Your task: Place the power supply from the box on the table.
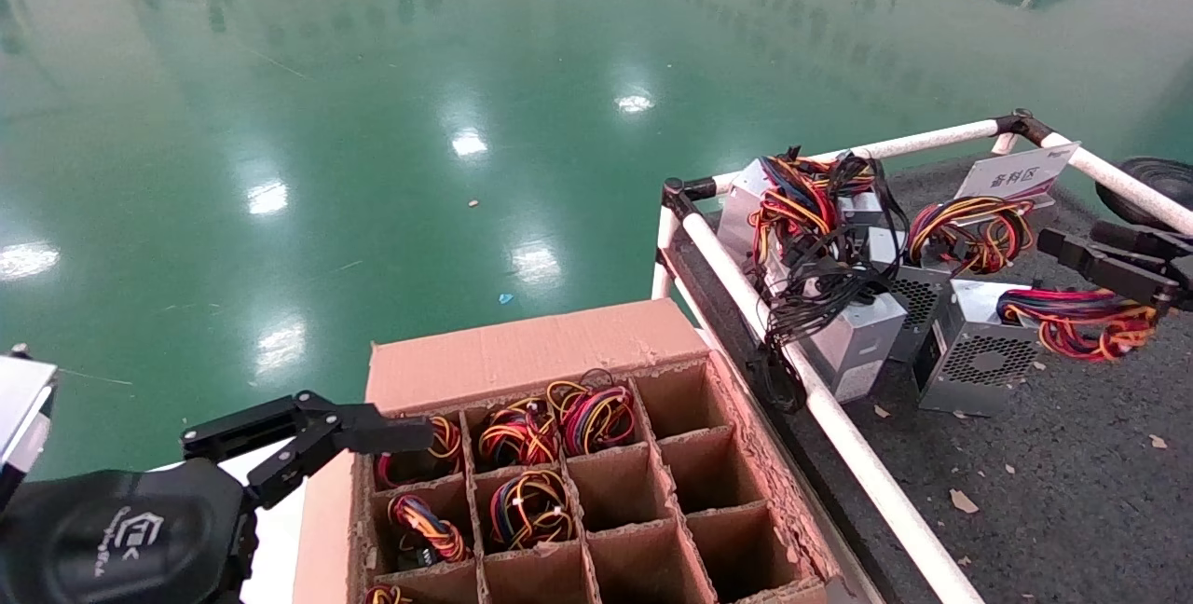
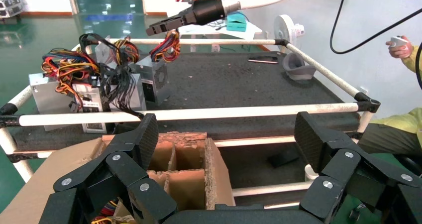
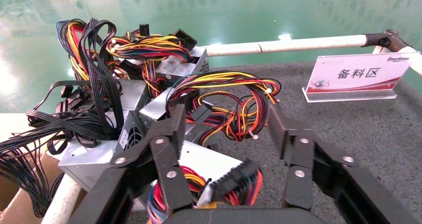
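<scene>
Our broad dark grey rough desk with its white pipe rails is the biggest thing, and it sits on the robot's right. Just beside its near rail stands the large brown cardboard box with square cells. Some cells on the box's left side hold bundles of bright wires. The other cells we can see look bare.

The small grey metal power supply, with holes in its side and red, blue and yellow wires, is out of the box. It sits flat on the desk, just beside a pile of other grey units with black wires.

The right tool hangs right over the power supply's wire bundle. Its fingers are partly open and pinch nothing. So the power supply is straight below this tool, and the right arm is much nearer to it. We cannot tell which way its long side runs.

The left tool hangs by the box's left edge, well apart from the desk. Its fingers are spread wide.

We think the setting down is done. The right tool should go straight up, so that no finger hooks a wire.
</scene>
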